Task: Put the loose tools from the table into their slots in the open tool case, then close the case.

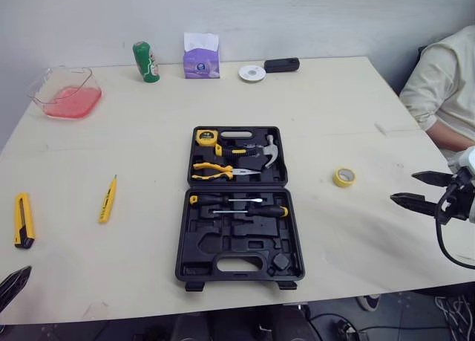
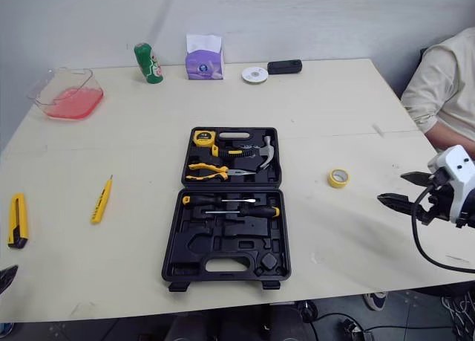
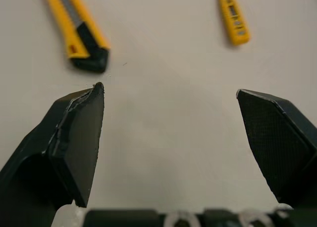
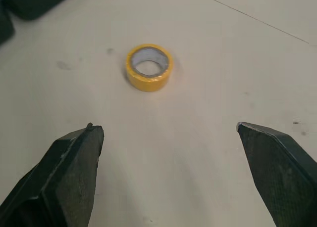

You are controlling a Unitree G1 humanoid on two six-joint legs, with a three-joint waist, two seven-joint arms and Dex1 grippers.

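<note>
Pick-up not yet begun. Your right gripper (image 1: 404,188) and left gripper (image 3: 169,91): jaws spread, empty. Tape roll (image 1: 344,177) lies at 3 o'clock of the tool case (image 1: 194,244); utility knife (image 1: 23,220) and tester pen (image 1: 108,199) at 9. Next: straddle the roll.

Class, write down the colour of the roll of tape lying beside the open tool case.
Yellow; the roll of tape shows best in the right wrist view.

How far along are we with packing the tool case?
Seated in the tool case: tape measure, hammer, pliers, screwdrivers. In hand: nothing; left gripper and right gripper are both open and empty. Left: utility knife, tester pen and tape roll lie loose on the table, and the case is open.
</note>
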